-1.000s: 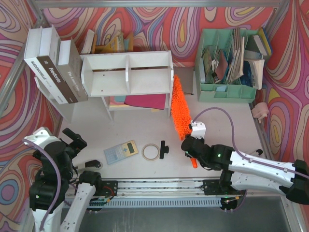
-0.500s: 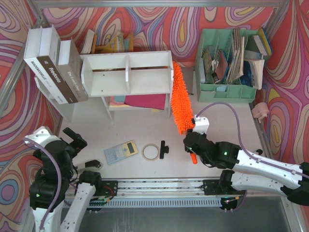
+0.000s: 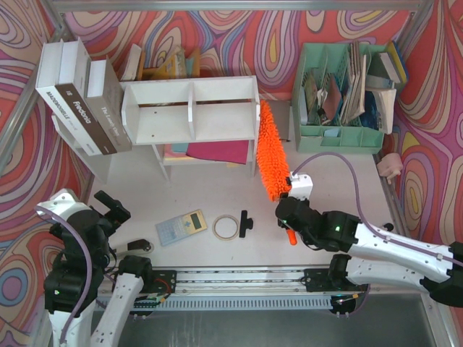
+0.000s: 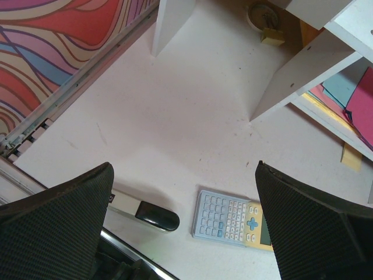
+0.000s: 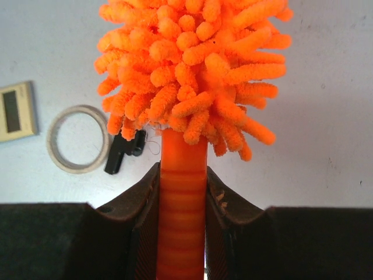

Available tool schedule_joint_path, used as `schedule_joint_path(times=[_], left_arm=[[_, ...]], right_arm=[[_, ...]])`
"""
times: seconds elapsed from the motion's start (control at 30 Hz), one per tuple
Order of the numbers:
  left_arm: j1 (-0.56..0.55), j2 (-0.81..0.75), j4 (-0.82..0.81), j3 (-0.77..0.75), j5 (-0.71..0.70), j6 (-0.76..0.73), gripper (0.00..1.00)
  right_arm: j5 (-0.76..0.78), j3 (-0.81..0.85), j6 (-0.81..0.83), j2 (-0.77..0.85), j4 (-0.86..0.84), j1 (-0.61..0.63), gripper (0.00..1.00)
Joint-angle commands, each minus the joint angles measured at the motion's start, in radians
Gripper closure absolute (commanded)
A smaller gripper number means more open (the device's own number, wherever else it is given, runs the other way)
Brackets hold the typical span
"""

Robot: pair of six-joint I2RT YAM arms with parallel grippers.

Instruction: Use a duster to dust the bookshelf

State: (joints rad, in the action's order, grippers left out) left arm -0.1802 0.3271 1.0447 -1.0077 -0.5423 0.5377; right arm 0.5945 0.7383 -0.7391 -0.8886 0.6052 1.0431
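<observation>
The white bookshelf (image 3: 192, 108) stands at the back left on legs, its two compartments facing up in the top view; one of its legs (image 4: 303, 70) shows in the left wrist view. The fluffy orange duster (image 3: 268, 152) lies along the shelf's right end panel, its head (image 5: 192, 70) pointing away from me. My right gripper (image 3: 288, 217) is shut on the duster's orange handle (image 5: 182, 198). My left gripper (image 3: 108, 206) hangs wide open near the front left, far from the shelf, with nothing between its fingers (image 4: 58, 216).
A calculator (image 3: 181, 226), a tape ring (image 3: 226, 227) and a small black clip (image 3: 246, 223) lie near the front edge. A black-tipped object (image 4: 156, 216) sits beside the rail. A mint-green organizer (image 3: 340, 94) stands back right, big books (image 3: 79, 97) back left.
My right arm has lifted the duster a little higher along the shelf's right side. The left arm has not moved.
</observation>
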Motion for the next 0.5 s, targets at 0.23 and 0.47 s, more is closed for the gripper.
schedule_joint_path(times=[0.23,0.47], left_arm=[[0.007,0.000,-0.013,0.015,0.003,-0.015,0.02],[0.007,-0.003,-0.015,0.015,0.005,-0.016,0.02]], right_arm=[[-0.036,-0.062,-0.006,0.013,-0.094,0.016,1.00],[-0.075,-0.177,-0.076,0.035,-0.121,0.016,1.00]])
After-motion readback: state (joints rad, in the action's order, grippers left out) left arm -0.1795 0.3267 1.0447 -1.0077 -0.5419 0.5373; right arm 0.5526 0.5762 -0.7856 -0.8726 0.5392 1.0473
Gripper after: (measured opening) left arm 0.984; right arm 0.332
